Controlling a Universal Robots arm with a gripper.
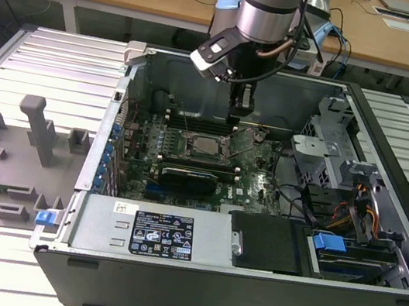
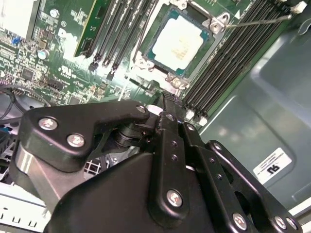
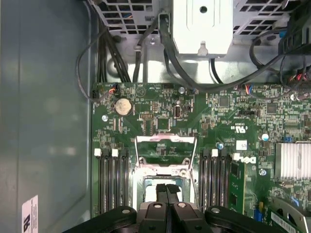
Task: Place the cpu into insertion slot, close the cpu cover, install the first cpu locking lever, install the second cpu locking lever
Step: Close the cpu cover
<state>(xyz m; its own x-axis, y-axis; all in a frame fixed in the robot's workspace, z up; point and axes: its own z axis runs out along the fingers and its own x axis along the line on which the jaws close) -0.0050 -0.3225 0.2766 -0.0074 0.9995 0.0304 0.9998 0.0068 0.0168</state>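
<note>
Black two-finger end effector [image 1: 236, 119] is hanging inside the open grey metal computer case [image 1: 242, 301], at roughly 1 o'clock of the socket in the exterior view. In the first wrist view the end effector [image 3: 167, 188] is showing its fingers pressed together, gripping nothing.

Small square cpu with the pale silver top [image 2: 179, 41] is sitting in the black-rimmed square insertion slot [image 2: 150, 46] and looks flat. The thin silver windowed cpu cover [image 3: 165, 140] is standing open, clear of the chip.

My read: cover closing is the step in hand. To do it well:
- push on the cover's free edge, not on its hinge side
- follow the hinge arc, no straight plunge
- keep the fingertips off the chip top
- stay clear of the thin silver wire locking lever [image 2: 257, 20]

Counts:
- cpu: 1
- insertion slot: 1
- cpu cover: 1
- locking levers: 1 clearly visible; second I can't confirm
- long black memory slot banks: 2, one flanking each side of the socket
- round silver coin cell [image 3: 123, 106]: 1

The case is sitting on the ribbed metal surface [image 1: 48, 56].
</note>
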